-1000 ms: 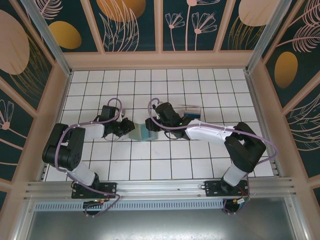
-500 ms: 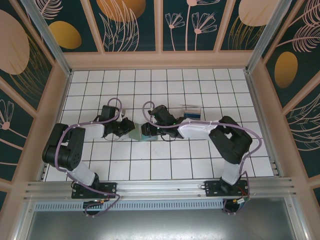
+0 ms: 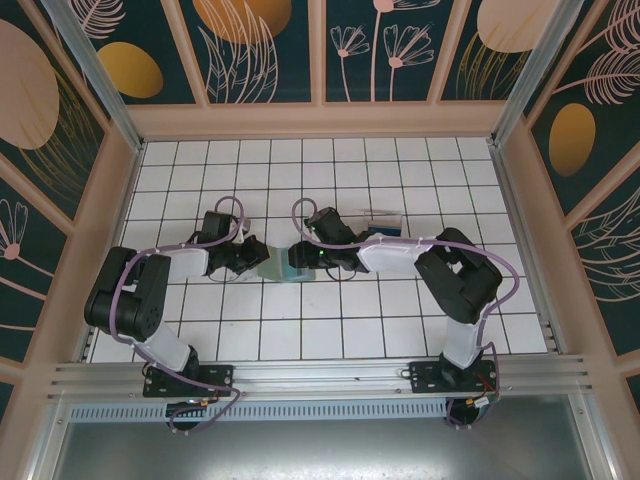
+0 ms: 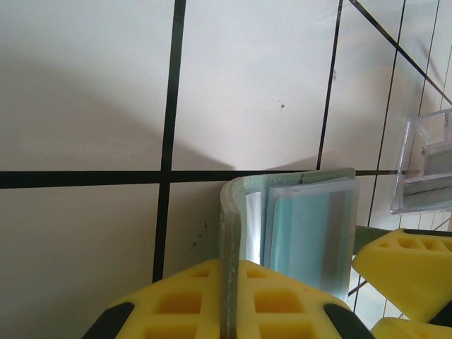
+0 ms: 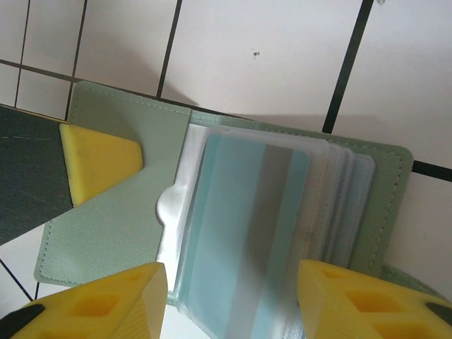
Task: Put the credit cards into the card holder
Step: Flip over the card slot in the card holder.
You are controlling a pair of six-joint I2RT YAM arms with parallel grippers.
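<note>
The sage-green card holder [image 3: 274, 268] stands open on the tiles between both grippers. My left gripper [image 4: 233, 272] is shut on one green cover flap [image 4: 232, 233], holding it up on edge. The holder's clear sleeves [image 5: 339, 205] fan out. A teal credit card [image 5: 240, 240] with a grey stripe lies at the front sleeve. My right gripper [image 5: 233, 304] is open, one yellow finger on each side of that card. In the top view the left gripper [image 3: 250, 258] and right gripper [image 3: 306, 260] flank the holder. More cards [image 3: 383, 230] sit in the clear tray.
The clear plastic tray [image 4: 426, 164] stands on the tiles just right of the holder, behind my right forearm. White tiled floor lies all around, with wooden walls at the edges. A finger of the right gripper [image 4: 402, 272] sits close beside the holder.
My right arm's elbow has folded in while its gripper came down lower at the holder. The left arm and the holder have stayed where they were.
</note>
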